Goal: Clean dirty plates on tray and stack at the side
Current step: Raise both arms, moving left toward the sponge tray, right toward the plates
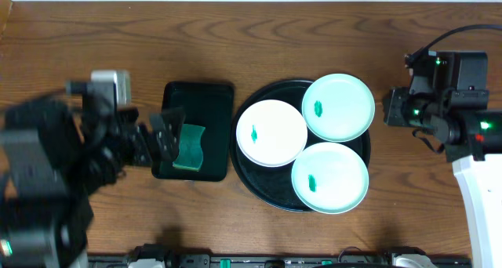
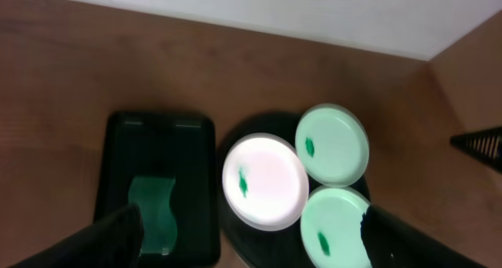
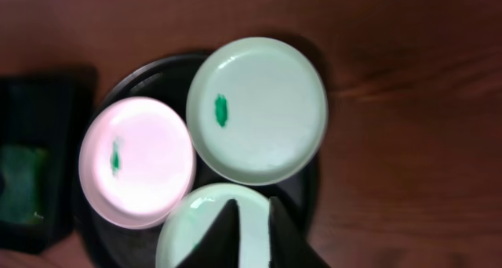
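- Beside left gripper (image 1: 166, 139): sponge (image 1: 188, 148) in small tray (image 1: 201, 92). Jaws wide open, empty.
- Drop straight, pinch sponge across its short side. Plates?
- White plate (image 1: 272, 132) nearest, then two mint plates (image 1: 339, 106). All smeared, all on round tray (image 1: 256, 186). Right gripper (image 3: 249, 213) beyond them, fingers close together; can't tell if fully closed.
- Wipe white first.

Three plates (image 1: 271, 132) crowd the round tray (image 1: 249, 174) — rectangular tray (image 1: 200, 99) just left.
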You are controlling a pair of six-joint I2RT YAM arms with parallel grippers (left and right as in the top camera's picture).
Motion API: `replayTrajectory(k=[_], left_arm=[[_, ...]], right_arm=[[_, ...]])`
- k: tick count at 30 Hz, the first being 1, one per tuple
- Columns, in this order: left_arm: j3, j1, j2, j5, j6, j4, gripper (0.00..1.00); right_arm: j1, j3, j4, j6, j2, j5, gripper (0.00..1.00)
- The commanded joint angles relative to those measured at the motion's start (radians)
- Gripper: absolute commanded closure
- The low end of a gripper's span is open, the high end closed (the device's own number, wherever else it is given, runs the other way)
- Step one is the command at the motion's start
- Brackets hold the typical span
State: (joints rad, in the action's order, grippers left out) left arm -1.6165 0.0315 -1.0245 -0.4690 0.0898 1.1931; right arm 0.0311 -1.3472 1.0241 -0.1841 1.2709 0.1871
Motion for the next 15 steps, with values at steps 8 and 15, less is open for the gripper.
replayTrajectory(k=[8, 15], left_arm=[[-0.175, -0.003, -0.259, -0.021, -0.033, 0.138, 0.11], [-0.174, -0.003, -0.289, -0.020, -0.034, 0.143, 0.11]], right_arm=[[0.030, 0.026, -0.020, -0.009, 0.140, 0.051, 0.61], [0.072, 0.027, -0.011, 0.087, 0.308, 0.117, 0.60]])
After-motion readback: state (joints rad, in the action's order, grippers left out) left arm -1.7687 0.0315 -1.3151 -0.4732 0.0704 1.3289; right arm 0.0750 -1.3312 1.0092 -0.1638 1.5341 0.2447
